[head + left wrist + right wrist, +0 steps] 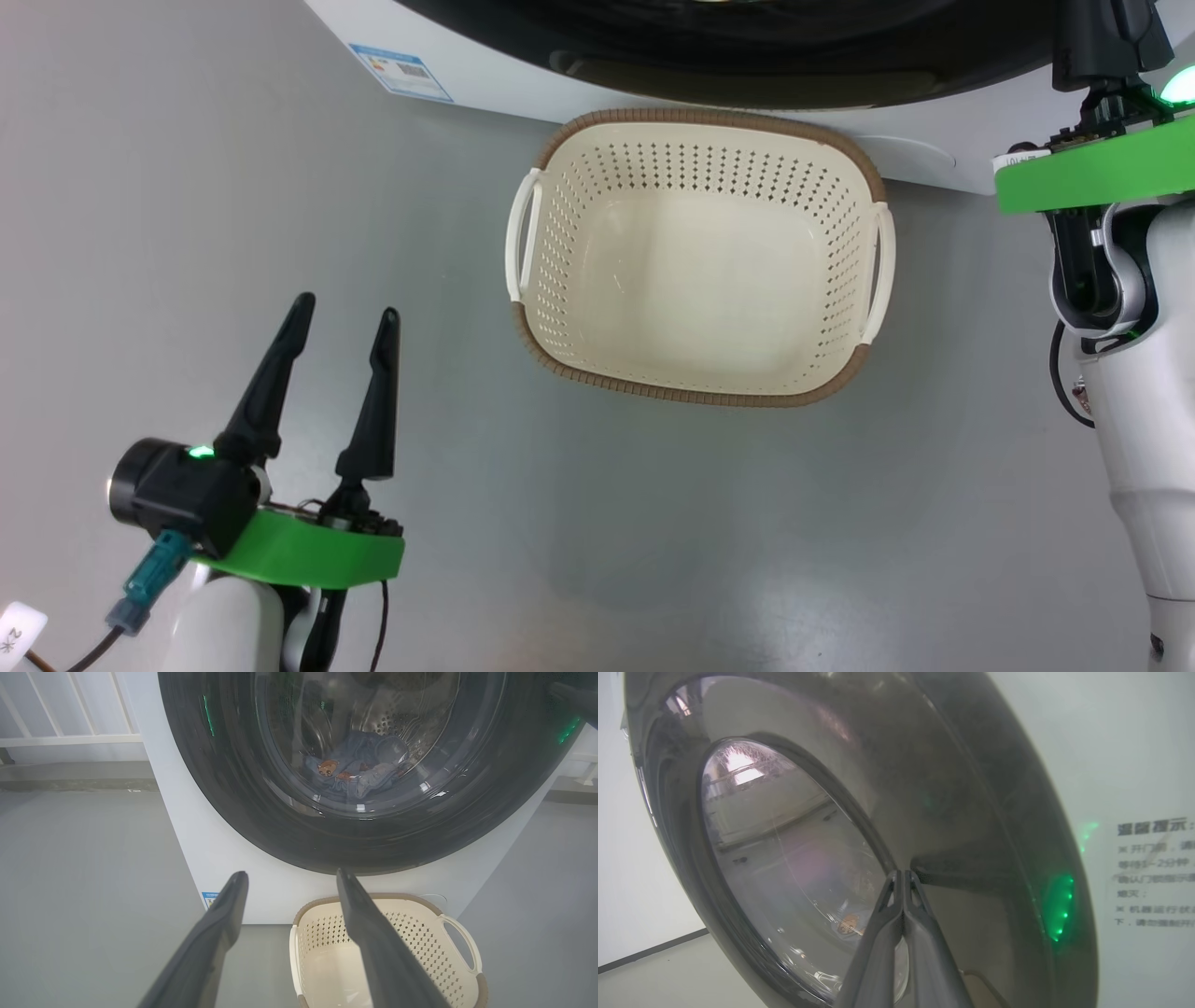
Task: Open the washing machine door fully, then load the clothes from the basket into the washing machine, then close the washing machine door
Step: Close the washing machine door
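One pinched right gripper (902,873) points at the washing machine door (784,858).

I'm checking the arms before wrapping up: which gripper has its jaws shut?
The right gripper: its jaws are pressed together, close to the black rim of the washing machine door. The left gripper has its jaws wide apart, holding nothing.

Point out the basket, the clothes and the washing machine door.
basket (691,396), head view, near brown rim.
clothes (359,767), left wrist view, blue fabric beside the bear print.
washing machine door (289,835), left wrist view, lower black rim.
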